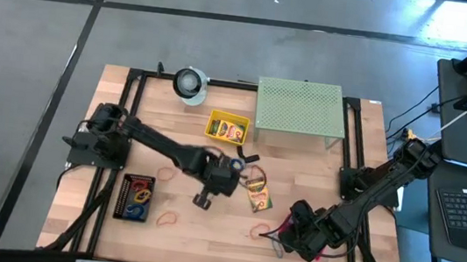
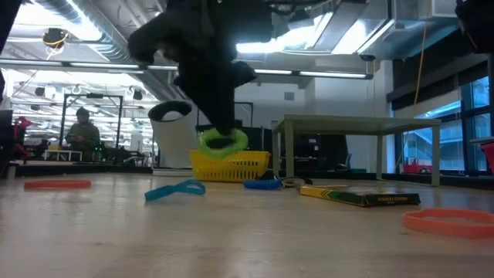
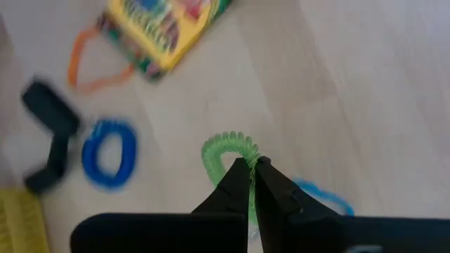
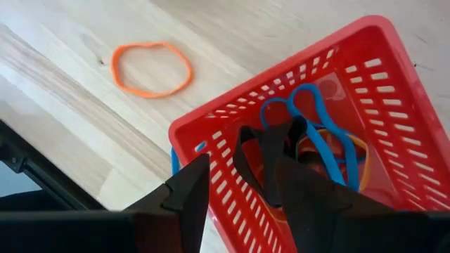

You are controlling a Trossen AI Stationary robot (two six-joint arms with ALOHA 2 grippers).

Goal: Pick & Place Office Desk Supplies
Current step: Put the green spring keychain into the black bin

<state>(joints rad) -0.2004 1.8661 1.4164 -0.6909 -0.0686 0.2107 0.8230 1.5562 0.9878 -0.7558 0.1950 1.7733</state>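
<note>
A green coiled band (image 3: 226, 149) hangs pinched above the table's middle. At its two o'clock lies a flat yellow-and-green crayon box (image 1: 257, 192); a blue loop (image 3: 109, 153) rests nearby. An orange loop (image 4: 151, 69) lies flat beside the red basket (image 4: 211, 119), which holds blue bands (image 4: 320, 116).

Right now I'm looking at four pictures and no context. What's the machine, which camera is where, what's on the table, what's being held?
Two dark robot arms work at a wooden table. One picture looks straight down, one sits at table height, and one rides on each wrist.

The left gripper, mid-table, has its fingers shut on a green coiled band.

The right gripper, at the near right, hovers part open over a red basket holding blue and orange bands.

Lying loose: a crayon box, a yellow bin, orange band loops, a blue coil, a black tray, and a pale green perforated stand at the back.
</note>
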